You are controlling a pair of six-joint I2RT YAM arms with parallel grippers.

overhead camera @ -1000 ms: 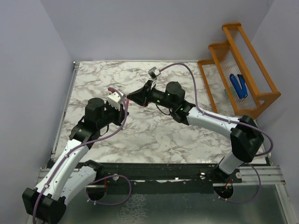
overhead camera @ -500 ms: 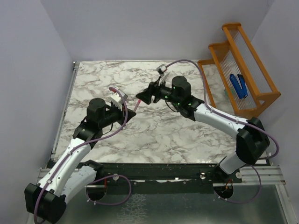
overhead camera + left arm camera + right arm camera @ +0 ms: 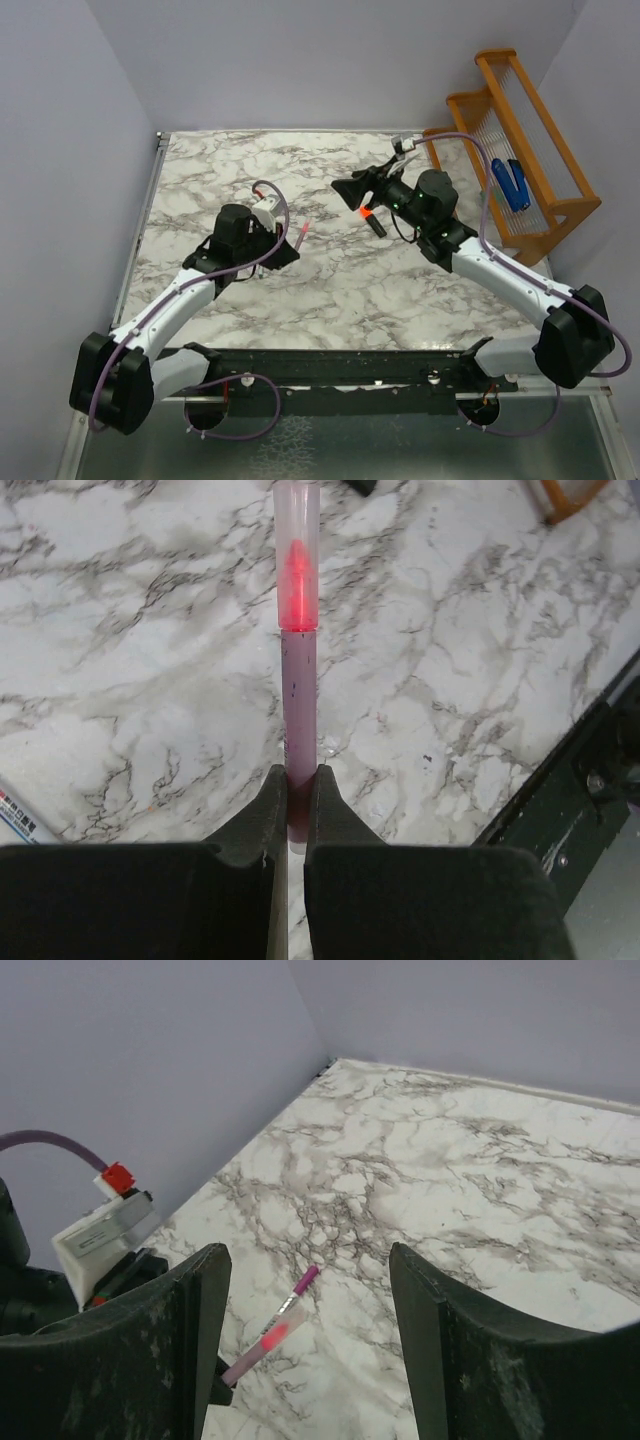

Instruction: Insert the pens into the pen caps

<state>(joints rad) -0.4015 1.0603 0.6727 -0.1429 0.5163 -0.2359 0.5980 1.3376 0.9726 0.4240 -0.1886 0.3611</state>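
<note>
My left gripper [image 3: 297,780] is shut on the lower end of a slim pink pen [image 3: 297,695]. The pen points away from it, and a clear cap [image 3: 297,540] covers its red tip. From above, the left gripper [image 3: 283,246] holds the pink pen [image 3: 300,232] well above the marble, mid-table. My right gripper [image 3: 348,188] hangs open to the right of it, apart from the pen. Between its wide fingers [image 3: 307,1255] I see the held pink pen [image 3: 262,1340]. Beyond it a whitish pen with a magenta end [image 3: 305,1282] lies on the table. A stubby black marker with an orange end [image 3: 368,216] lies below the right gripper.
An orange wooden rack [image 3: 470,125] stands at the back right with blue chunky objects [image 3: 510,183] in it. The marble top [image 3: 220,170] is walled at the left and back. A black rail [image 3: 330,362] runs along the near edge.
My right gripper has opened and drawn back to the right, away from the left gripper. The left gripper has moved right, still holding the pink pen. The black marker now shows.
</note>
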